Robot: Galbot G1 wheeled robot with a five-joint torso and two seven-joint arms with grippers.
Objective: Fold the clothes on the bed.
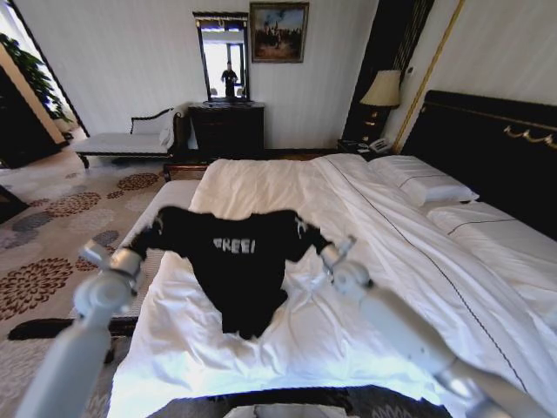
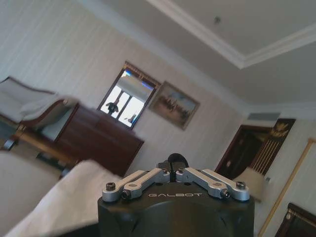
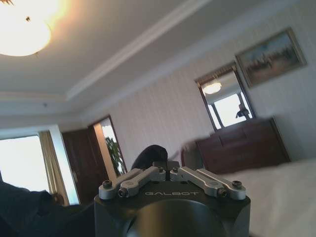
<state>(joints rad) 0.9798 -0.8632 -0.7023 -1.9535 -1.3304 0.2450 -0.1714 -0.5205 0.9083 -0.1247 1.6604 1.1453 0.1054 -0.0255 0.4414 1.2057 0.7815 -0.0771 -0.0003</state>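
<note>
Item: black T-shirt [image 1: 235, 257], hoisted above the bed [image 1: 348, 287], sagging centrally. Left gripper [image 1: 130, 259], at its nine o'clock, and right gripper [image 1: 335, 257], at three o'clock, each closed on a sleeve, holding the garment up.

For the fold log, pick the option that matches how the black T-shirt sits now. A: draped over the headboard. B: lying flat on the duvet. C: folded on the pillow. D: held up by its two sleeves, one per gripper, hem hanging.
D: the left gripper and right gripper each hold a sleeve of the black T-shirt, its hem hanging toward the white duvet.
</note>
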